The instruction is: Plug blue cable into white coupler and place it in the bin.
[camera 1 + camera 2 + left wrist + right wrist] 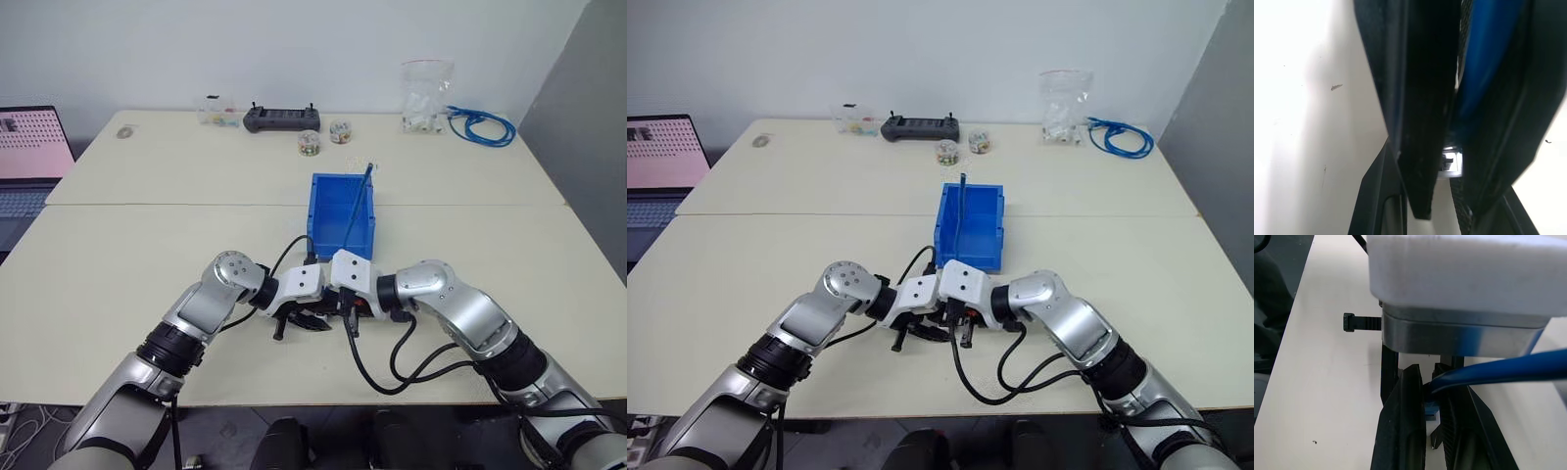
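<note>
Near the front edge of the bench [118, 284] the two grippers meet tip to tip. The right gripper [1434, 406] has its fingers closed on the blue cable [359, 204], which runs out between them. The left gripper [304, 319] has its fingers pinched narrowly; whether the white coupler is between them cannot be told. Beyond, the cable slants up over the bin [319, 227].

The bin [342, 211] stands at the middle of the surface [118, 264], just behind the two hands, left hand [299, 321] beside right hand [349, 315]. The blue cable [357, 210] rises from the hands over the bin. A controller [281, 118] lies behind, a laptop [31, 162] far left, and a coiled cable [482, 125] with a bag [426, 96] back right.
</note>
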`<state>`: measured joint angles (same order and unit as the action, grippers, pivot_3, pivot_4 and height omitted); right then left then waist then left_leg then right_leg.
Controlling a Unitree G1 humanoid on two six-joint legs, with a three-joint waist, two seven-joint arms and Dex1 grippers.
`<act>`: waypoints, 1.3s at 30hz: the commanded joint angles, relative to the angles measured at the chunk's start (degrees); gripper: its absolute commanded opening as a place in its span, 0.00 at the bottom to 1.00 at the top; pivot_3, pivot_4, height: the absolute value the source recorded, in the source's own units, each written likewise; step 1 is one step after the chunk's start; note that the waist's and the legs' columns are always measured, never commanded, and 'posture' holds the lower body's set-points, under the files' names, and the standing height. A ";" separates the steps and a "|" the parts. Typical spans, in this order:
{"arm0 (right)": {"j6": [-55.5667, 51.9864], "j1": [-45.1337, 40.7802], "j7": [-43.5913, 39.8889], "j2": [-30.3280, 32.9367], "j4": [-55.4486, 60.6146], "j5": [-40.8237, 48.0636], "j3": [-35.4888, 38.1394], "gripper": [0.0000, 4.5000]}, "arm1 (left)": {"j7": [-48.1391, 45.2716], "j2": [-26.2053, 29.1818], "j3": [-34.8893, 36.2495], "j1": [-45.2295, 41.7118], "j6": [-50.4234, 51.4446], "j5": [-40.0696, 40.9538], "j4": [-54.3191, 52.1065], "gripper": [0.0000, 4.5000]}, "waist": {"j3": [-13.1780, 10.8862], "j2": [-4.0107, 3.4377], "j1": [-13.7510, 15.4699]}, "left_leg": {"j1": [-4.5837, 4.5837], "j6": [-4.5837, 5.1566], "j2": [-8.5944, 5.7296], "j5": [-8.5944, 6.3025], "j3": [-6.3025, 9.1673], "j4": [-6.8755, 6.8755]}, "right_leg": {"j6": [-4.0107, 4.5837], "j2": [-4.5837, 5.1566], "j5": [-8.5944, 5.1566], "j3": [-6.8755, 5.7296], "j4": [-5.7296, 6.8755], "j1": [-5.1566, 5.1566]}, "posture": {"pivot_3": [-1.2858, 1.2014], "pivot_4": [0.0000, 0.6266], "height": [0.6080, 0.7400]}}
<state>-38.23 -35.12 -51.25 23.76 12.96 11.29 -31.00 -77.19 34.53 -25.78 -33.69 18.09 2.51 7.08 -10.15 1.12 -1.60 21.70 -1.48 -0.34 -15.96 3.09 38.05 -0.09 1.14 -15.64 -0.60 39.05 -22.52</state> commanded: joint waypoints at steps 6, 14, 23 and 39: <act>3.29 3.91 -3.26 -0.25 -5.73 -1.27 -2.75 0.02 | 0.19 0.40 -1.96 0.97 2.75 -2.04 -0.05 0.18 | 0.17 -0.01 -0.07 | -0.33 0.00 0.00 0.00 0.00 -0.08 | -0.06 -0.01 -0.05 0.00 -0.05 0.32 | 0.52 0.24 1.00; 6.65 6.25 -3.69 -1.66 -11.11 -3.06 -3.26 0.02 | 0.13 0.71 -1.45 1.07 3.75 -1.72 -0.35 0.18 | 0.83 -0.02 -0.28 | -0.80 0.01 0.01 -0.02 -0.06 -0.21 | -0.22 -0.01 -0.23 0.07 -0.09 0.72 | 0.52 0.24 1.00; 7.81 5.27 -2.82 -2.35 -9.94 -1.72 1.90 0.02 | 1.60 1.65 0.43 2.68 0.38 -1.76 1.03 0.26 | 0.94 -0.04 -0.32 | -0.89 0.01 0.06 -0.03 -0.03 -0.23 | -0.21 -0.05 -0.28 0.08 -0.09 0.78 | 0.52 0.24 1.00; 4.47 4.10 -0.40 -2.93 -3.74 0.34 8.28 0.02 | 2.88 3.73 7.05 6.47 -0.31 3.85 -0.58 0.97 | 0.84 -0.09 -0.26 | -0.69 0.01 0.07 -0.03 -0.02 -0.24 | -0.21 -0.04 -0.28 0.09 -0.08 0.55 | 0.52 0.24 1.00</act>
<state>-33.33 -30.80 -52.24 20.61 6.65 10.48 -24.86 -75.61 37.14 -20.51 -28.09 16.87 6.00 6.99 -9.31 1.02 -1.85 21.06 -1.47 -0.28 -15.99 3.07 37.80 -0.30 1.11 -15.91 -0.53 38.97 -22.02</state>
